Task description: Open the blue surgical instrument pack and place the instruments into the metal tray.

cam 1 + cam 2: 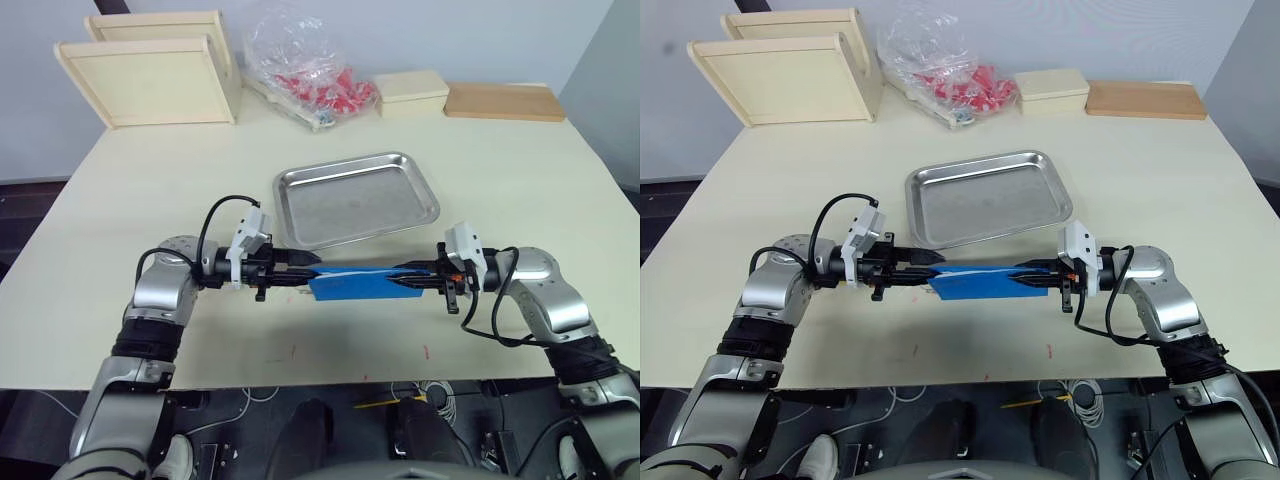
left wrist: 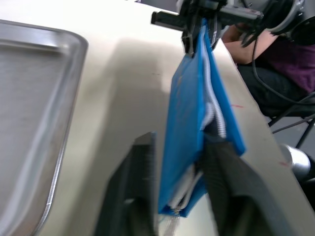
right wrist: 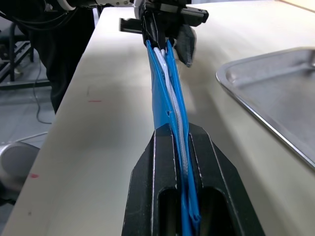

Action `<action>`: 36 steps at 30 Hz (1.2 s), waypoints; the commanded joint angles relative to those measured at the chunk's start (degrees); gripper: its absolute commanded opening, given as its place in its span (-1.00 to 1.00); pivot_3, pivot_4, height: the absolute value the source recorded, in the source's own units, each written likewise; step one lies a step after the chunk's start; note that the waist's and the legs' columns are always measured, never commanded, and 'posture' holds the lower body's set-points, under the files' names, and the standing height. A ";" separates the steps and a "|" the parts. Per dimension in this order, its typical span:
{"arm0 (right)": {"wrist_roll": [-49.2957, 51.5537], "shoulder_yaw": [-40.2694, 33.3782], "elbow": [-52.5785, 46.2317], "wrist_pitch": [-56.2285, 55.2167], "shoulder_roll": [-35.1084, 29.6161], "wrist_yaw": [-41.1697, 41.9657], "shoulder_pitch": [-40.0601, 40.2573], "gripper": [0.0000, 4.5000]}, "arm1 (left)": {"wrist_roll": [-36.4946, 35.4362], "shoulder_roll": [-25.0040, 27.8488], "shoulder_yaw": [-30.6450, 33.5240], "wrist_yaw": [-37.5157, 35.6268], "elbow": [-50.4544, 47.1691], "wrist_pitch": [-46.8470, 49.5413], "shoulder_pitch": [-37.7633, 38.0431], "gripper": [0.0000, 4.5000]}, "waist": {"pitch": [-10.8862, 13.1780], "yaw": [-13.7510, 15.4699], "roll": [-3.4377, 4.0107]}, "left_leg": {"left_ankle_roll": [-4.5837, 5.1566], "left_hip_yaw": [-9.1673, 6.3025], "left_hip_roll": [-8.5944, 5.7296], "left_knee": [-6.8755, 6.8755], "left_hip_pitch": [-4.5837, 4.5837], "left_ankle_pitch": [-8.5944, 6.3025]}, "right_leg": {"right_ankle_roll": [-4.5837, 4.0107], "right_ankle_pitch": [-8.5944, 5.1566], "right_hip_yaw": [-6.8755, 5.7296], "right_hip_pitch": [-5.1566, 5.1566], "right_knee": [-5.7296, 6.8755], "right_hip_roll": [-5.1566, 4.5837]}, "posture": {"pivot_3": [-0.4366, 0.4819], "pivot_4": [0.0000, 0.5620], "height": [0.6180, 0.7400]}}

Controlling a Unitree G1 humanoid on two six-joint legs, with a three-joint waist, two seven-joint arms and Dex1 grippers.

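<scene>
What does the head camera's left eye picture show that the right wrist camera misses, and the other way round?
Left eye alone: a cream wooden rack, a cream box and a clear bag of red items at the table's far edge, and the whole metal tray.

Right wrist alone: a close look along the blue pack's edge, showing its white lining between the blue layers, pinched in the right gripper.

Both: the pack held in the right gripper, the left one still open at its other end, beside the tray.

right hand (image 3: pixel 181 162) pinching blue pack (image 3: pixel 165 93), tray (image 3: pixel 275 98) beside
</scene>
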 commanded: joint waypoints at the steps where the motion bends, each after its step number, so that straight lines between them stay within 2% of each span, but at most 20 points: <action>1: 1.94 -1.68 -2.52 1.17 -0.90 0.84 -0.51 -1.00 | -2.89 0.30 0.71 -1.35 -3.51 2.01 0.76 -0.82 | 0.00 0.00 0.00 | 0.00 0.00 0.00 0.00 0.00 0.00 | 0.00 0.00 0.00 0.00 0.00 0.00 | -0.05 -0.47 1.00; 3: 2.05 -1.77 -2.56 1.53 -1.01 0.74 -0.58 -1.00 | -3.24 0.18 0.95 -1.17 -3.82 2.46 1.00 -0.96 | 0.00 0.00 0.00 | 0.00 0.01 0.00 0.00 0.00 0.00 | 0.00 0.00 0.01 0.00 -0.01 0.00 | -0.05 -0.47 1.00; 5: 2.64 -1.84 -2.96 2.97 -1.41 0.85 -0.50 -1.00 | -3.34 0.35 0.98 -1.04 -4.10 3.01 1.32 -0.96 | 0.00 0.01 0.00 | 0.00 -0.01 0.00 0.00 -0.01 0.00 | 0.00 0.00 -0.01 0.00 -0.01 0.00 | -0.05 -0.47 1.00; 11: 6.61 -3.88 -7.21 9.62 -4.18 0.24 0.31 0.06 | -3.73 -0.02 1.31 0.48 -4.47 3.92 2.19 -1.00 | 0.00 0.04 0.00 | 0.00 -0.01 0.01 0.00 -0.01 0.00 | 0.00 0.00 0.00 0.00 -0.02 -0.01 | -0.05 -0.47 1.00; 13: 9.67 -5.87 -10.21 12.48 -4.59 -1.12 1.02 0.54 | -2.79 -0.53 0.75 1.60 -4.51 2.94 2.57 -1.00 | 0.00 0.06 0.00 | 0.00 -0.03 0.01 0.00 -0.02 0.00 | 0.00 0.00 0.00 0.00 -0.03 -0.02 | -0.05 -0.47 1.00; 16: 14.53 -9.33 -15.26 15.67 -4.41 -3.40 2.15 0.98 | -1.42 -1.63 0.37 3.49 -3.82 1.02 2.60 -1.00 | 0.00 0.18 0.00 | 0.00 -0.08 0.01 0.00 -0.01 0.00 | 0.00 0.00 -0.03 0.02 -0.03 -0.02 | -0.05 -0.47 1.00; 21: 19.09 -13.17 -18.69 20.12 -5.04 -7.05 1.64 0.98 | -1.33 -2.95 0.27 5.14 -3.75 0.33 2.97 -1.00 | -0.01 0.24 -0.01 | 0.00 -0.04 -0.01 0.04 -0.01 0.00 | 0.01 0.00 -0.02 0.04 -0.05 -0.09 | -0.05 -0.47 1.00; 23: 20.02 -13.85 -18.72 21.15 -4.85 -8.23 1.69 0.75 | -1.09 -3.22 0.08 5.42 -3.39 -0.07 3.04 -1.00 | -0.01 0.25 -0.01 | 0.00 -0.03 -0.02 0.04 -0.01 0.00 | 0.01 0.00 -0.02 0.05 -0.05 -0.11 | -0.05 -0.47 1.00; 25: 19.43 -13.36 -18.01 21.31 -5.40 -7.93 2.60 0.42 | -0.91 -3.54 -0.17 5.62 -2.87 -0.37 2.90 -1.00 | -0.01 0.27 -0.01 | 0.00 -0.03 -0.02 0.04 -0.01 0.00 | 0.01 0.00 -0.04 0.05 -0.05 -0.11 | -0.05 -0.47 1.00; 27: 16.47 -11.83 -16.79 19.78 -6.04 -7.48 3.57 0.07 | -0.22 -3.89 -0.65 5.76 -2.02 -1.10 2.62 -1.00 | -0.01 0.32 -0.01 | 0.00 -0.03 -0.02 0.04 -0.01 0.00 | 0.01 0.00 -0.04 0.05 -0.06 -0.11 | -0.05 -0.47 1.00; 28: 14.97 -10.83 -16.24 19.08 -6.41 -7.11 4.17 -0.19 | 0.22 -4.06 -0.90 5.77 -1.56 -1.61 2.49 -1.00 | -0.02 0.39 -0.02 | 0.00 -0.03 -0.03 0.04 -0.01 0.00 | 0.01 0.00 -0.04 0.05 -0.06 -0.11 | -0.05 -0.47 1.00; 29: 14.09 -10.15 -15.82 18.68 -6.52 -6.92 4.62 -0.32 | 0.46 -4.24 -1.03 5.79 -1.22 -1.91 2.37 -1.00 | -0.02 0.42 -0.02 | 0.00 -0.04 -0.04 0.04 -0.03 0.00 | 0.01 0.00 -0.06 0.05 -0.07 -0.11 | -0.05 -0.47 1.00; 32: 9.95 -7.16 -14.43 17.01 -7.24 -7.01 6.22 -0.91 | 0.94 -4.61 -1.15 5.90 -0.35 -2.76 1.99 -1.00 | -0.02 0.40 -0.02 | 0.00 -0.03 -0.06 0.04 -0.03 0.00 | 0.01 0.00 -0.06 0.05 -0.08 -0.12 | -0.05 -0.47 1.00; 33: 8.06 -5.90 -13.88 15.72 -7.74 -6.56 6.82 -0.98 | 1.49 -4.65 -1.29 6.07 0.08 -3.54 1.87 -1.00 | -0.02 0.41 -0.02 | 0.00 -0.04 -0.06 0.04 -0.03 0.00 | 0.01 0.00 -0.07 0.05 -0.08 -0.12 | -0.05 -0.47 1.00; 36: 5.38 -3.83 -13.14 13.68 -8.46 -5.30 8.39 -0.98 | 2.89 -5.03 -1.48 6.87 1.46 -5.36 1.58 -1.00 | -0.02 0.42 -0.02 | 0.00 -0.02 -0.07 0.04 -0.03 0.00 | 0.02 0.00 -0.06 0.05 -0.08 -0.12 | -0.05 -0.47 1.00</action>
